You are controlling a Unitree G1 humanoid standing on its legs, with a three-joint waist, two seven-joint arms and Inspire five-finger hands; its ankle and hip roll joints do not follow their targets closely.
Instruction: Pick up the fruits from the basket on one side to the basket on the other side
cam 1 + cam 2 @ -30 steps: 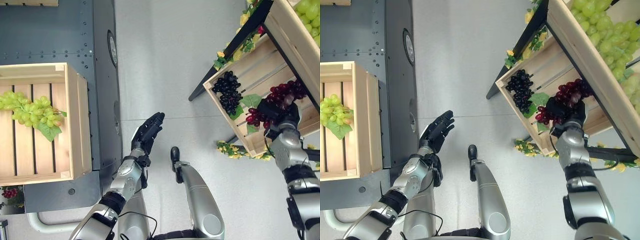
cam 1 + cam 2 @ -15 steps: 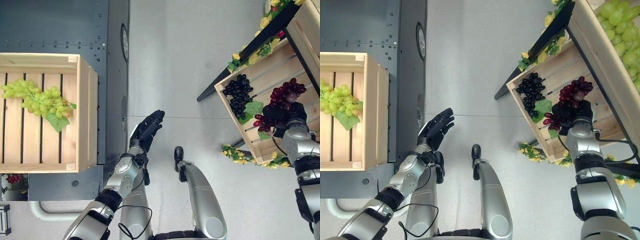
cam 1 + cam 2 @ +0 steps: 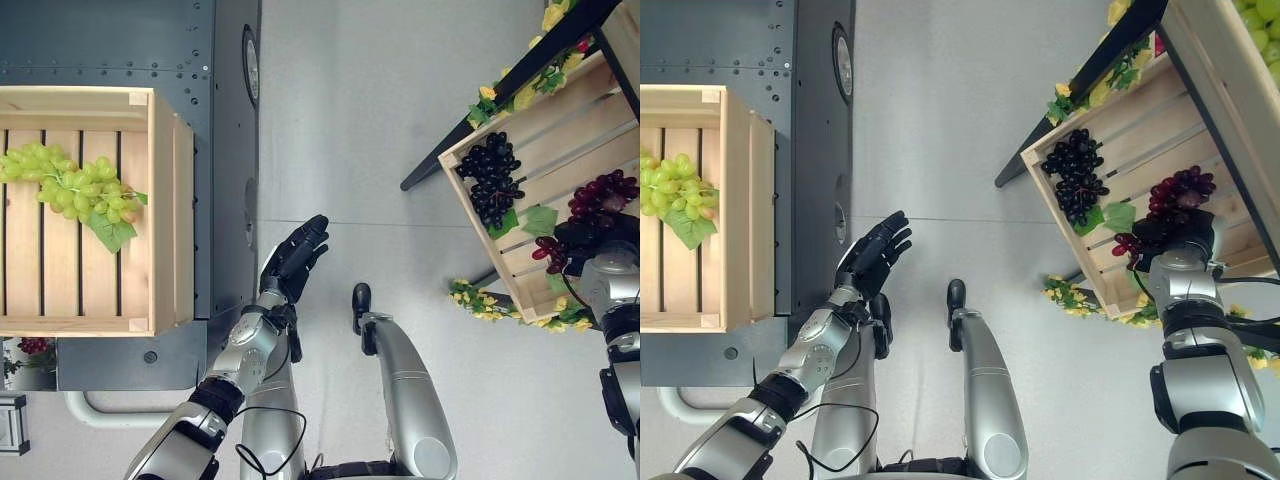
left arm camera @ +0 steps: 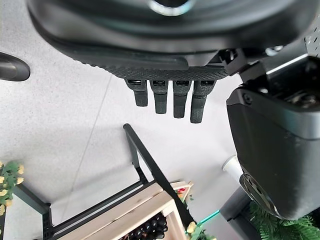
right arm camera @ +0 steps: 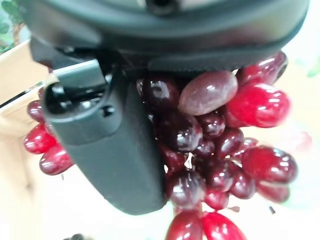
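Red grapes (image 3: 1175, 200) lie at the right edge of the frame in a slanted wooden crate (image 3: 1160, 110), the bunch's long axis running from lower left to upper right. The right hand (image 3: 1175, 232) is at the bunch's lower end; its wrist view shows the thumb (image 5: 107, 150) pressed against the berries (image 5: 220, 130), fingers clenched round the bunch. Just left of it in the same crate lies a bunch of black grapes (image 3: 1077, 180) with a green leaf (image 3: 1112, 217) between the two. At mid-left, the left hand (image 3: 875, 255) hangs over the grey floor (image 3: 960, 130), fingers (image 4: 167, 97) released and straight, holding nothing. At the left edge, green grapes (image 3: 75, 185) lie in another wooden crate (image 3: 165, 210)
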